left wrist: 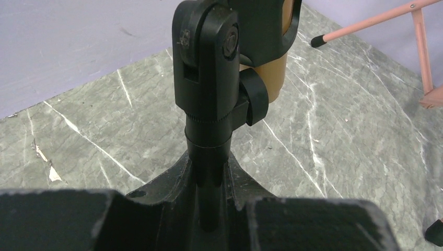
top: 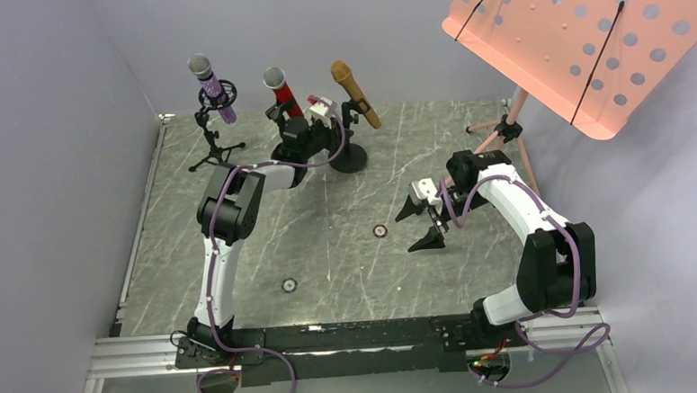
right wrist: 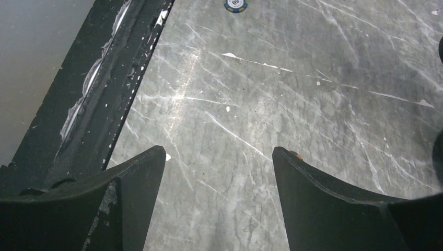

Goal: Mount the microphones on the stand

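**Left arm grips the gold microphone's stand**

We see the left gripper (left wrist: 208, 172) clenched on the black stand post (left wrist: 209, 138), just under the clip that holds the gold microphone (top: 355, 93) at the table's (top: 330, 251) twelve o'clock. The red microphone (top: 283, 90) rises at eleven o'clock. The purple microphone (top: 213, 85) sits on its tripod (top: 214, 151) at ten. The right gripper (top: 421, 224) hangs released above the table at four o'clock.

Overhead view. My left pincer (top: 337, 123) meets the post of the round-based stand (top: 350, 158) carrying the gold microphone (top: 355, 93). The red microphone (top: 283, 90) and purple microphone (top: 211, 85) rise tilted to its left. My right pincer (top: 421, 224), jaws spread, hangs over the worktop (top: 349, 268), well apart.
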`<action>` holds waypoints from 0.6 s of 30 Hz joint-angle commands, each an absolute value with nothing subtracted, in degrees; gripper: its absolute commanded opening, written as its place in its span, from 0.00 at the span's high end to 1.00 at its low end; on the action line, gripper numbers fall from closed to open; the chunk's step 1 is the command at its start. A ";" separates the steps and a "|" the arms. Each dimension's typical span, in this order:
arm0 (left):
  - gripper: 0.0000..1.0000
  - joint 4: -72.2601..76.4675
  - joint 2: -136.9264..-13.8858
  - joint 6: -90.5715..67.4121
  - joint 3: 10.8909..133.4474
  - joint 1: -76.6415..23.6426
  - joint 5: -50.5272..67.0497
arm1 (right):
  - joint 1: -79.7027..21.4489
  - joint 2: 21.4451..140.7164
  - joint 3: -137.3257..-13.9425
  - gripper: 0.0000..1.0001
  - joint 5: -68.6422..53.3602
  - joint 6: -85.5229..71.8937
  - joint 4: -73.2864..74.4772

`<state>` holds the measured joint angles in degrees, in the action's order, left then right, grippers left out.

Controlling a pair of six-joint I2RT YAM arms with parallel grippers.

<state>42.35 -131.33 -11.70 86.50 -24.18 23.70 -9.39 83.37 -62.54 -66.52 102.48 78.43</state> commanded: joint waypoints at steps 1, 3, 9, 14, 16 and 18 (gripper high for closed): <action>0.83 49.95 -128.96 -12.88 88.77 -23.95 23.73 | -8.95 81.48 -63.19 0.19 -68.27 104.83 78.17; 0.81 50.61 -128.62 -13.15 87.86 -23.99 23.89 | -8.83 81.56 -63.19 0.19 -68.18 104.85 78.07; 0.72 51.81 -127.16 -14.60 85.18 -23.99 23.94 | -8.21 81.39 -63.25 0.19 -68.40 105.00 78.34; 0.54 53.00 -125.83 -15.92 82.76 -23.99 23.99 | -7.59 81.38 -63.36 0.19 -68.77 105.55 78.99; 0.48 52.91 -125.19 -16.06 82.10 -23.99 23.89 | -7.40 81.46 -63.45 0.19 -68.89 105.94 79.40; 0.41 52.71 -124.56 -16.37 81.36 -23.99 23.74 | -7.16 81.56 -63.50 0.19 -68.98 106.22 79.65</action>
<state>47.53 -129.80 -14.76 81.97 -24.38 24.16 -7.75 83.20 -62.54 -66.54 102.91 78.63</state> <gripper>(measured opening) 0.537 0.808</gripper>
